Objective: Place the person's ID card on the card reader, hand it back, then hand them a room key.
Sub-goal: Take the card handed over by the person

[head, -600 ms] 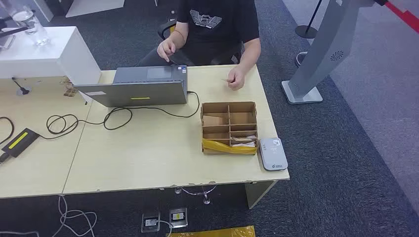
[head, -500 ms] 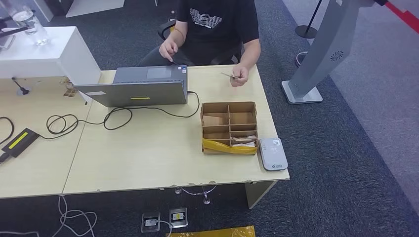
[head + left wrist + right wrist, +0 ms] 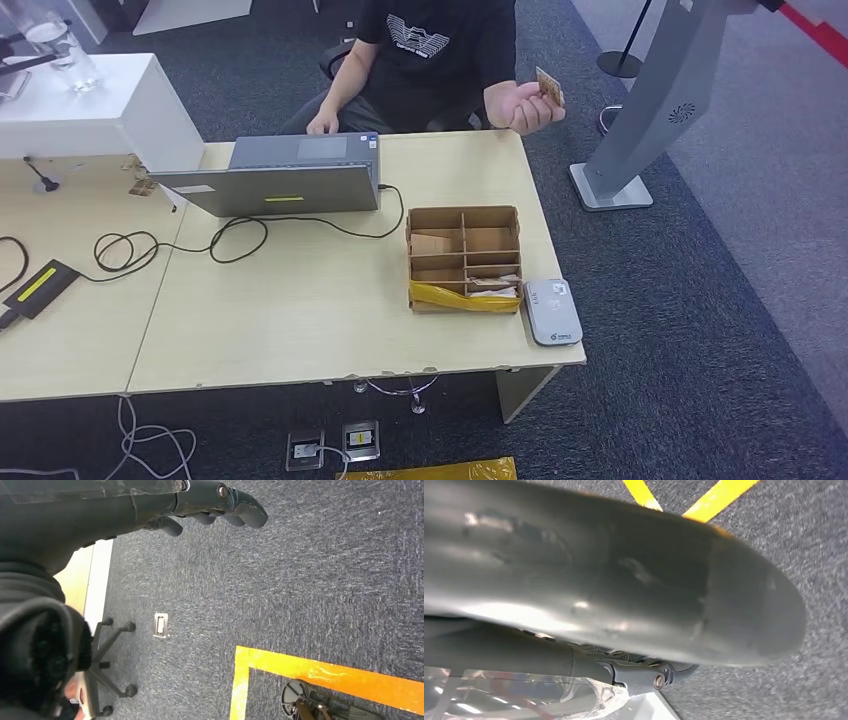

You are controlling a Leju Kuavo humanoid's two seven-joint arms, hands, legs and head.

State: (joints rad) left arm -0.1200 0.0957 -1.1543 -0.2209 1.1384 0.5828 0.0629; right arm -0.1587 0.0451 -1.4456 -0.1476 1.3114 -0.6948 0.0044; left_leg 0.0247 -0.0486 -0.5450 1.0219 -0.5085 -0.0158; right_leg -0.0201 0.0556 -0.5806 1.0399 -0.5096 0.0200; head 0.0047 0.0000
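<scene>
- The pale wooden desk [image 3: 300, 320] spans most of the head view, with a seam running front to back left of centre.
- A person in a black T-shirt [image 3: 435, 50] sits behind the desk's far edge; one of their hands rests at the laptop's back edge.
- The grey laptop [image 3: 275, 185] stands near the far edge, lid tilted toward the robot, a black cable [image 3: 180, 245] looping from its right side across the desk to a black power brick [image 3: 38, 286] near the left edge.
- A cardboard box with dividers [image 3: 463, 258] sits toward the right edge, several compartments holding flat pieces (what they are is too small to tell), yellow tape along its front wall.
- The card reader [image 3: 553, 311], a small grey-white pad, lies just beside the box at the front right corner, nothing on it.
- The person's raised hand [image 3: 525, 103] is lifted above the far right corner, pinching the ID card [image 3: 549, 86] upright at its fingertips.
- The left hand [image 3: 215, 502] hangs over grey carpet, its dark fingers loosely curled and holding nothing.
- The right hand [image 3: 624, 600] is a blurred dark mass close to its camera; whether its fingers are spread or closed cannot be told.
</scene>
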